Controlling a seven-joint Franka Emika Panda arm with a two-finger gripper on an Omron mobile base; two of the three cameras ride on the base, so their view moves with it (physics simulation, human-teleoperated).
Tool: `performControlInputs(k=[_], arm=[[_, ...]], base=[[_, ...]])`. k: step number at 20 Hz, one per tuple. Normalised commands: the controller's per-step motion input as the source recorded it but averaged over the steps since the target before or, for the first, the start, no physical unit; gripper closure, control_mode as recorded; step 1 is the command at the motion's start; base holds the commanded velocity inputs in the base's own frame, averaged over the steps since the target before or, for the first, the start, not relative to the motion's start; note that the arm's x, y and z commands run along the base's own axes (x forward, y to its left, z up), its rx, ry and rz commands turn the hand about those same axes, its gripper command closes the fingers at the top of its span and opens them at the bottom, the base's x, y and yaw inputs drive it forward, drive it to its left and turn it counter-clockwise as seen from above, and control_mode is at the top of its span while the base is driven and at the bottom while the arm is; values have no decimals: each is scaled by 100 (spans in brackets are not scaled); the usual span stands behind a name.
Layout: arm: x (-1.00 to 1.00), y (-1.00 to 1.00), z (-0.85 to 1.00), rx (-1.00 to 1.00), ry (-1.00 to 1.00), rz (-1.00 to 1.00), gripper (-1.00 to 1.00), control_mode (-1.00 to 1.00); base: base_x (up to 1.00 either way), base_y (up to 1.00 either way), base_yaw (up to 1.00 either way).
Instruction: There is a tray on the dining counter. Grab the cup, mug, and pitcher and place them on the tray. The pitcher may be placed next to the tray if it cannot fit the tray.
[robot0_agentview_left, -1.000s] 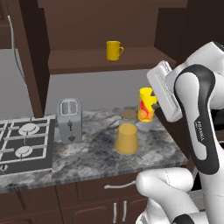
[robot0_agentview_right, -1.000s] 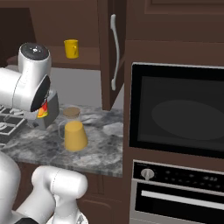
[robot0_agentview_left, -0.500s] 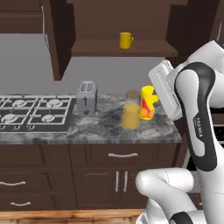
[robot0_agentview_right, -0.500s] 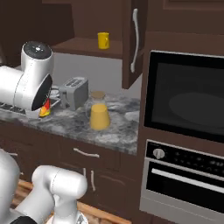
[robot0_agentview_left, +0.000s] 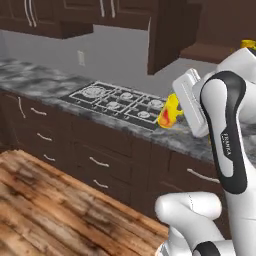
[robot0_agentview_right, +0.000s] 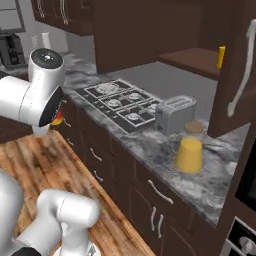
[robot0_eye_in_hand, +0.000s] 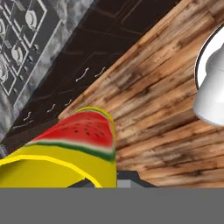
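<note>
Yellow cup (robot0_agentview_left: 169, 112) is clamped in the jaws of the gripper (robot0_agentview_left: 176, 113), carried in the air over the wood floor (robot0_eye_in_hand: 166, 100), just off the stove counter (robot0_agentview_right: 165, 150). Tray isn't in sight; pitcher (robot0_agentview_right: 190, 150) sits well apart on that counter.

The cup (robot0_agentview_left: 169, 113) is almost wholly in view beside the white hand in the left base view; in the right base view just a red-yellow sliver (robot0_agentview_right: 59, 118) peeks past the arm. The hand view's bottom edge cuts off part of its rim and open top. The mug (robot0_agentview_right: 220, 57) is cut by a cabinet door, handle unseen. The fingertips are hidden.
</note>
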Motion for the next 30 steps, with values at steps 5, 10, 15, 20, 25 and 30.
performControlInputs(k=[5,10,15,20,25,30], arm=[[0,0,0,0,0,0,100,100],[0,0,0,0,0,0,100,100],[0,0,0,0,0,0,100,100],[0,0,0,0,0,0,100,100],[0,0,0,0,0,0,100,100],[0,0,0,0,0,0,100,100]], base=[[0,-15,96],[0,-10,95],[0,-4,96],[0,0,94],[0,0,90],[0,0,91]])
